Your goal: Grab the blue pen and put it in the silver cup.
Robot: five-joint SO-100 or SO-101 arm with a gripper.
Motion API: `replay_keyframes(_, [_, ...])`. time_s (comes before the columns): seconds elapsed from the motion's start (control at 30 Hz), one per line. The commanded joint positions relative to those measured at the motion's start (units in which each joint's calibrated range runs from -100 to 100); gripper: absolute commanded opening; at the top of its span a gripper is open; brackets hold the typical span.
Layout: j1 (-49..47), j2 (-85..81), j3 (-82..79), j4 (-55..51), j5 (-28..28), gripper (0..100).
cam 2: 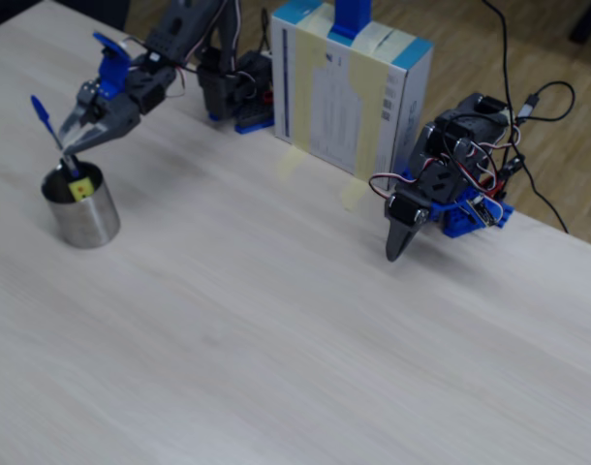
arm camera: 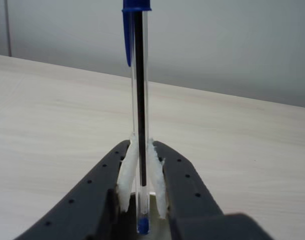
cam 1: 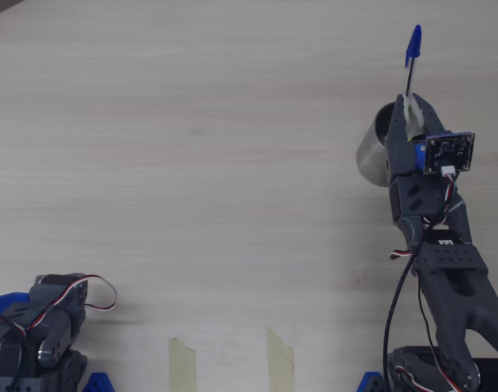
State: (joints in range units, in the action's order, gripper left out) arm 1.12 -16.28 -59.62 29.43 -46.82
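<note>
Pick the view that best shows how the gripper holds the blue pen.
The wrist view: the blue pen stands upright, clamped between the gripper's white pads. The overhead view shows only its cap end beyond the arm; the fixed view shows it small, above the silver cup.

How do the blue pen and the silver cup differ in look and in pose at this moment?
The blue pen is slim, with a clear barrel and a blue cap; the silver cup is a wide, shiny metal cylinder. The pen is held off the table by the end effector, while the cup stands on the table. The pen leans slightly in the fixed view; the cup stands upright. Both are in the same spot: the pen's lower end is at the cup's mouth.
</note>
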Motion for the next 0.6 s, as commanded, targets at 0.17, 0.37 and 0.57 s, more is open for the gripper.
replay_keyframes(0.17, [2.5, 2.7, 3.4, 0.7, 0.4, 2])
replay_keyframes(0.37, [2.5, 5.9, 4.9, 0.7, 0.4, 2])
replay_keyframes(0.57, [2.7, 7.9, 4.9, 0.8, 0.3, 2])
